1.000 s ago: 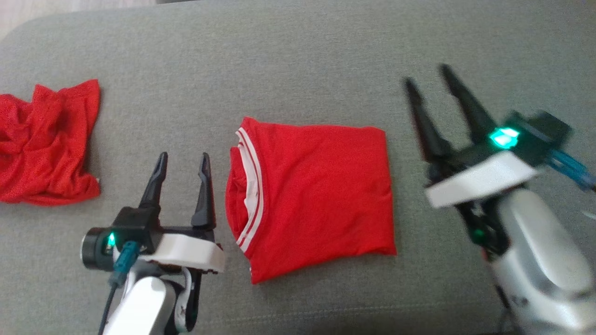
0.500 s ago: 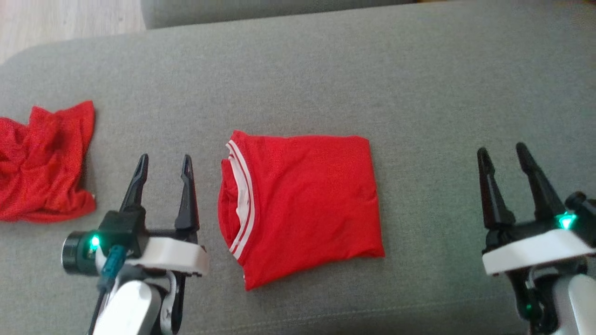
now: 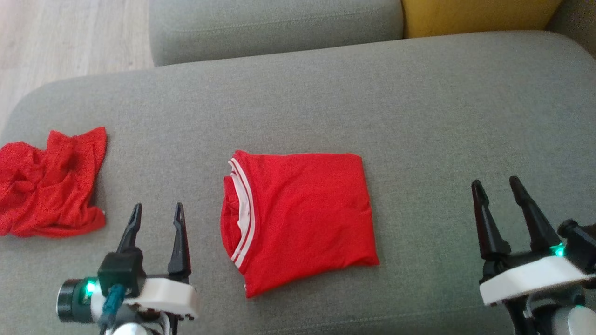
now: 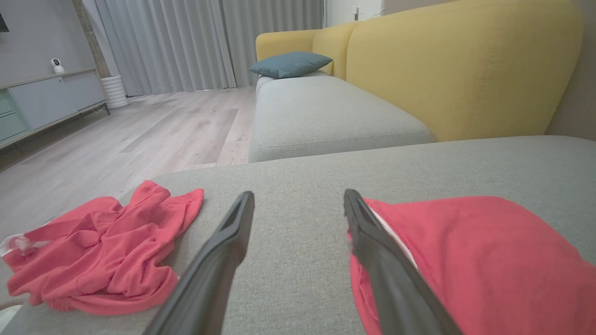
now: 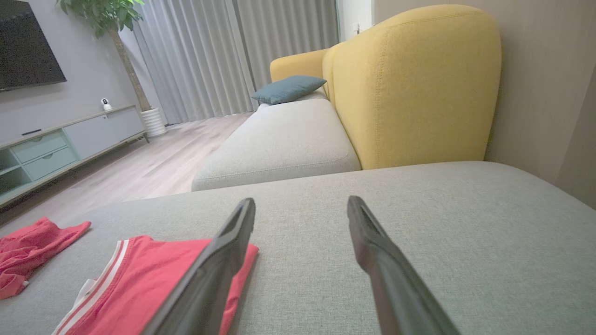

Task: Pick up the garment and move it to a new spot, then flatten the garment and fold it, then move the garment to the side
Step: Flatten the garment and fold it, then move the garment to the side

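Grey sofa seat cushion [image 3: 419, 116] served as the work area, with wood floor [image 3: 70, 37] at 11 o'clock and a yellow backrest [image 3: 465, 14] at 1 o'clock.

Garment [image 3: 302, 214] lay folded at the middle of the cushion, touched by neither arm. Left pincer [image 3: 157, 207] stood spread and empty at its 8 o'clock, just beside the trimmed edge. Right pincer [image 3: 494, 181] stood spread and empty at 3 o'clock, well apart.

Judged step: carry the folded piece aside. Advice:
- take both 6 o'clock corners at once
- pinch through every layer
- lift level so the fold holds
- steer away from the crumpled red cloth [image 3: 46, 186] at 9 o'clock

Garment's look: bright red, smooth, a rough rectangle lying slightly askew. White double-stripe trim ran down its 9 o'clock side, where the inner layers gaped a little. The 7 o'clock corner poked out past the rest.
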